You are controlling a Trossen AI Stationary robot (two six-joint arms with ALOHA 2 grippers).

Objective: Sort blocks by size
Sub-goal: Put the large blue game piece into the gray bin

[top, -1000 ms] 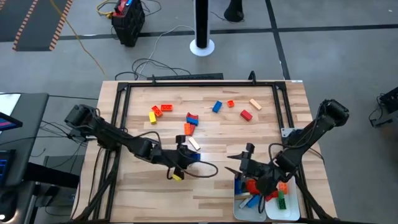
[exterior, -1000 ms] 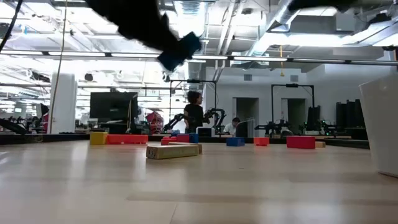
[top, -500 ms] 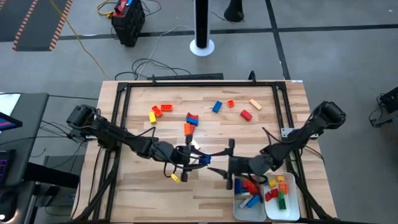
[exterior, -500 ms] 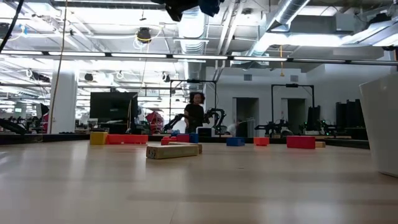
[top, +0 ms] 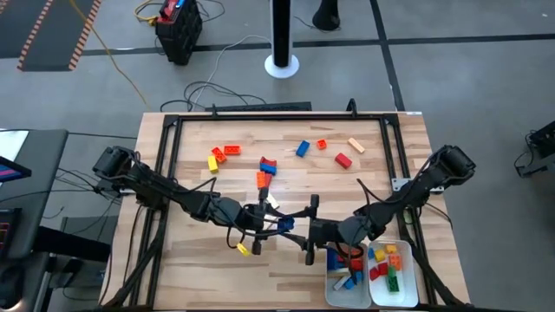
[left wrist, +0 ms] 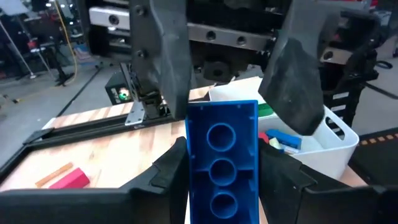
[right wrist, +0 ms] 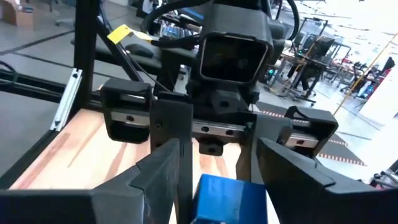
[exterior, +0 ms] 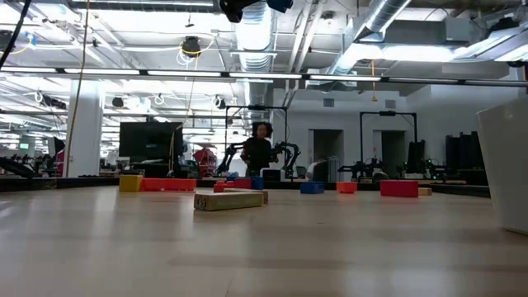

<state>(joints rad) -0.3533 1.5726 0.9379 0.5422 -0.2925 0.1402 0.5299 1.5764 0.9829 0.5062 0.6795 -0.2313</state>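
Looking down from the high view: no readable writing. Left arm stretches from the desk's left edge toward the middle, its left hand (top: 276,220) clenched on a blue block (top: 284,224) held above the desk (top: 199,178); right arm bends in from the right edge, right hand (top: 310,232) facing the left one, just beside the blue block. Two white trays (top: 375,295) sit side by side at the near right corner, left tray with blue and red blocks, right tray with red, orange, yellow and green ones. Loose blocks (top: 267,165) lie scattered on the far half of the desk, a yellow tag on the left arm's cable near the left hand, a tan block (top: 270,200) just behind it. Low view: both hands are mostly cut off at the upper edge, only dark parts and a bit of blue showing; tan block (exterior: 230,200) lies flat mid-desk, red, yellow and blue blocks in a row behind, white tray wall (exterior: 504,165) at right; a person (exterior: 257,153) stands far back in the room. Left wrist view: left fingers (left wrist: 168,177) clamp the blue block (left wrist: 222,165) on both sides, hollow underside toward the camera; the right hand's fingers (left wrist: 297,74) stand spread on either side of its far end, not touching as far as visible; tray (left wrist: 333,143) behind holds blue, red and green pieces. Right wrist view: right fingers (right wrist: 163,171) spread wide, blue block (right wrist: 233,198) between them, left hand's camera housing right behind; no legible labels.
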